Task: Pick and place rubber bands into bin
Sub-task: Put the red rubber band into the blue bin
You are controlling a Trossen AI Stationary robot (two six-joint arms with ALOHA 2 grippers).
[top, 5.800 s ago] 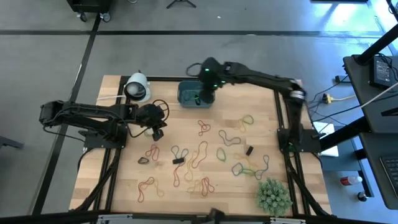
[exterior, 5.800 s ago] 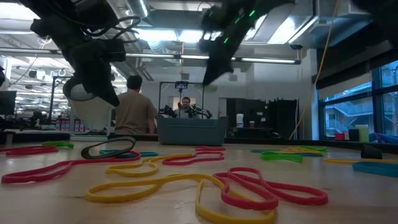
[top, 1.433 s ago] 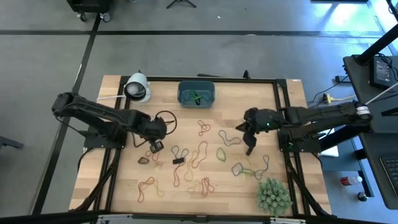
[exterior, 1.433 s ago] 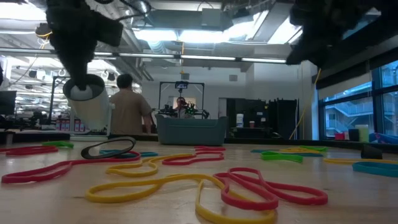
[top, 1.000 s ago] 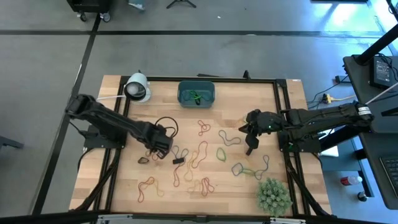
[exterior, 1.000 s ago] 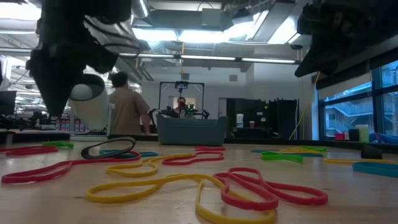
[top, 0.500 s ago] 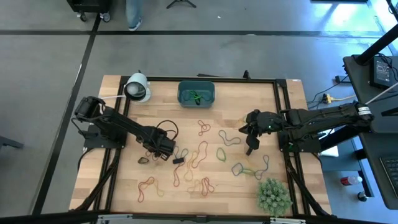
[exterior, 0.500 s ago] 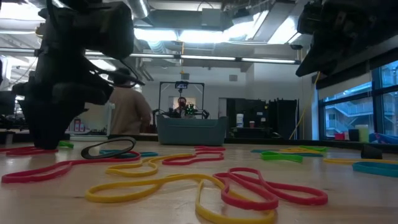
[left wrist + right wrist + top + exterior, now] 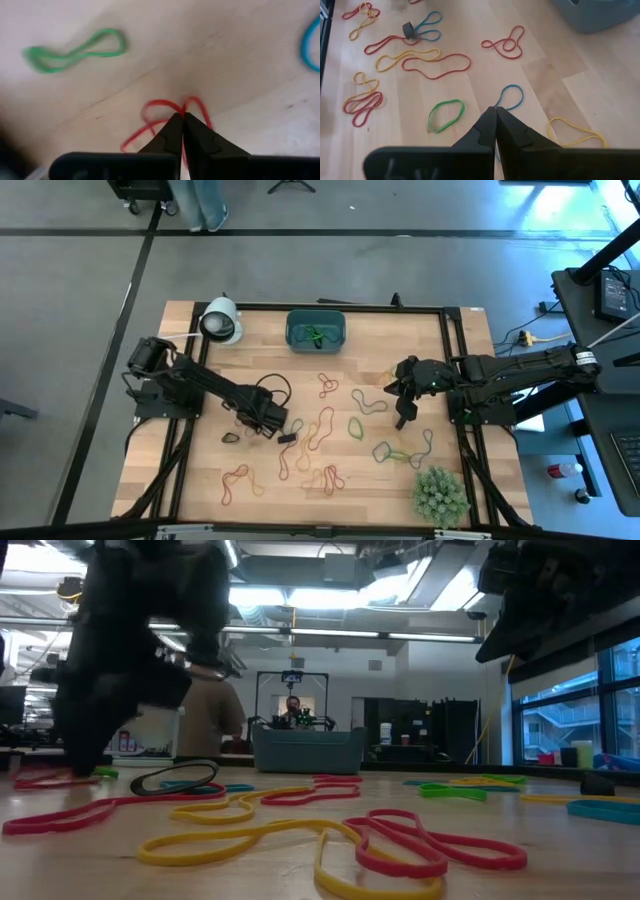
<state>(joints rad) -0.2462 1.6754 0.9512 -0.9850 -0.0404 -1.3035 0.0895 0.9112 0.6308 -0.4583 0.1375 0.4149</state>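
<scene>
Many rubber bands (image 9: 322, 425), red, yellow, green and blue, lie flat over the wooden table. The teal bin (image 9: 316, 332) stands at the far edge with a green band inside; it also shows in the low view (image 9: 307, 751). My left gripper (image 9: 268, 424) is down at the table left of centre, shut on a twisted red band (image 9: 172, 111). A green band (image 9: 75, 49) lies just beyond it. My right gripper (image 9: 402, 414) hangs shut above the table's right half, over a blue band (image 9: 510, 96), touching nothing. My left gripper pinches the red band at its crossing (image 9: 183, 106), between the two fingertips, coming from above and pointing down. Two loops of the band spread out flat on the table on either side of the tips. How far back the band reaches does not show.
A white cylinder (image 9: 221, 321) stands at the far left corner and a spiky green plant (image 9: 440, 494) at the near right. Small dark blocks (image 9: 287, 438) lie among the bands. A black frame rims the table. A person (image 9: 195, 200) walks beyond the far edge.
My left gripper has moved toward the table's near edge and come down until its tips reach the table at the red band. My right arm has moved from over the bin to the table's right half.
</scene>
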